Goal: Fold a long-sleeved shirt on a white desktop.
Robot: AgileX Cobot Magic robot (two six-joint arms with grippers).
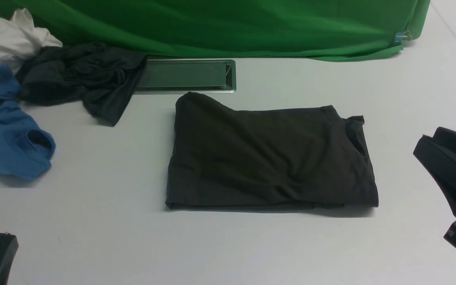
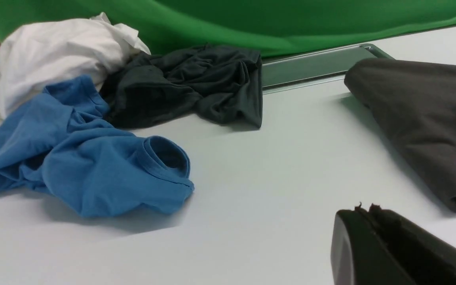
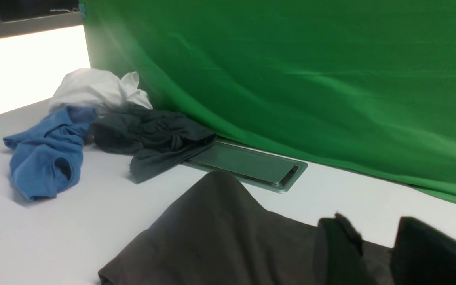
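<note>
The long-sleeved shirt [image 1: 271, 158] lies folded into a dark brownish-black rectangle in the middle of the white desktop [image 1: 93, 221]. Its collar end points right. The left wrist view shows one edge of the shirt [image 2: 430, 118], and the right wrist view shows its left and far part. My left gripper [image 1: 8, 237] sits low at the near left, well clear of the shirt, and its jaws are pressed together on nothing [image 2: 366, 208]. My right gripper [image 1: 428, 139] hovers just right of the shirt's collar end. Its fingers stand apart with nothing between them [image 3: 370, 221].
At the back left lie a crumpled dark grey garment [image 1: 81, 75], a bright blue shirt [image 1: 6, 130] and a white cloth [image 1: 2, 39]. A silver-framed hatch [image 1: 184, 75] is set into the desktop behind the shirt. A green backdrop [image 1: 232, 23] hangs along the far edge.
</note>
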